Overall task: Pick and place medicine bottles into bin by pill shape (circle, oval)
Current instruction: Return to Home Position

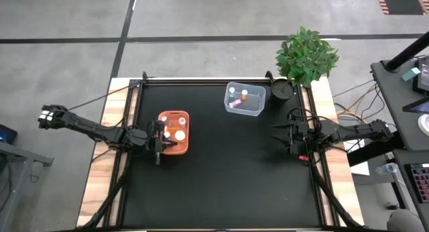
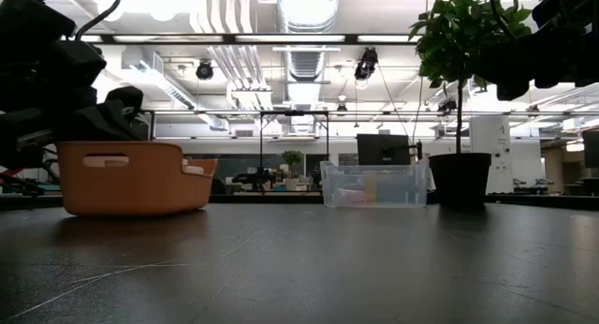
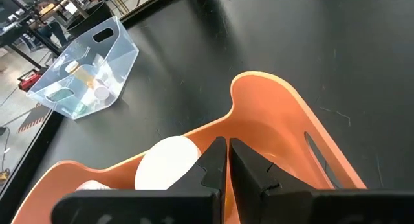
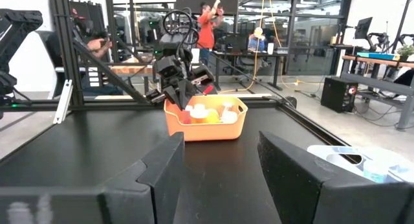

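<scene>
Medicine bottles (image 1: 179,133) binned; left tool (image 3: 226,146) closed over orange bin (image 1: 187,125) edge, right tool (image 4: 220,144) spread.

Bright overhead ceiling lights (image 2: 309,4) glare in low view; black tabletop (image 1: 221,178) evenly lit; shadows soft

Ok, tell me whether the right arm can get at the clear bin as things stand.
Probably yes. The right hand hangs open over the right edge of the black mat, and nothing stands between it and the clear bin; the plant pot stands aside.
</scene>
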{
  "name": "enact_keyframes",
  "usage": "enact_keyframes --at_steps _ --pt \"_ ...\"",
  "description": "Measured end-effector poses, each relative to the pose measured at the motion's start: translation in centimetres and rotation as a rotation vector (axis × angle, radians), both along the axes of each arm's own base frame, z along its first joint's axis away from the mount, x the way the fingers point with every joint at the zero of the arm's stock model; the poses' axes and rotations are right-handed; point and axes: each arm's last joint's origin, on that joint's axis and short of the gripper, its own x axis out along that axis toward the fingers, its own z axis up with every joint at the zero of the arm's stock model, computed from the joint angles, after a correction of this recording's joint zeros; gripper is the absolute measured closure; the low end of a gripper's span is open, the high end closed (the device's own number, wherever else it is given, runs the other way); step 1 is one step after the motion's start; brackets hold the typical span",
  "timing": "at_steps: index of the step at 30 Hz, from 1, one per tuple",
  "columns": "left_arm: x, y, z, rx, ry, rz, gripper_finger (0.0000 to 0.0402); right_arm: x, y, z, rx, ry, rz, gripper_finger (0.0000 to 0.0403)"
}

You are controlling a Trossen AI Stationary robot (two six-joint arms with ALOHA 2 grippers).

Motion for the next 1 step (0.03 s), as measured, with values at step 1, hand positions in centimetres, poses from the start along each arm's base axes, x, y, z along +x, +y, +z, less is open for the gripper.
enact_keyframes --at_steps 1 --pt "0.02 0.00 0.05 0.001 -0.006 0.000 0.0401 0.00 0.00 0.00 0.000 0.000 0.000 0.0213"
